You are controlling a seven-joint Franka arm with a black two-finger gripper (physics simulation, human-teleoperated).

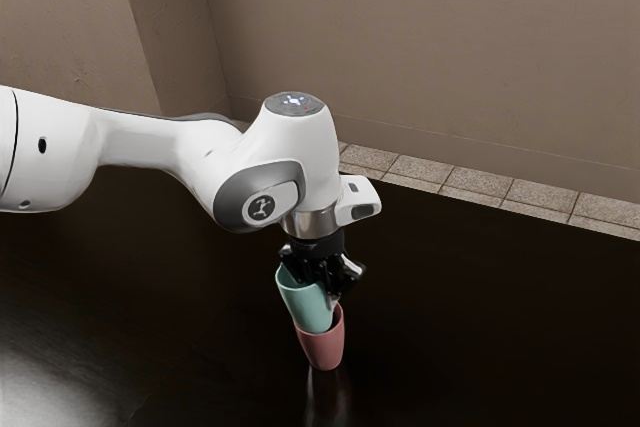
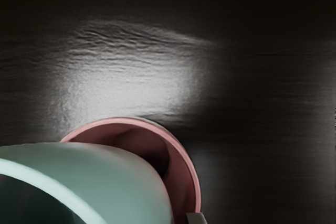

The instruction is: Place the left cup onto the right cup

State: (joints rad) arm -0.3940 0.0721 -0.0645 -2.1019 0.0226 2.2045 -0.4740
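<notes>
While the black gripper [image 1: 322, 272] is clamping the wall of the teal cup [image 1: 303, 302] at its rim, that cup is leaning, its base nesting inside the pink cup [image 1: 322, 345] at its five o'clock; both are looking light, stiff and slick, likely best pinched across the wall near the lip; the pink cup is holding nothing else; beyond, the dark table [image 1: 500, 327] is gleaming.
</notes>
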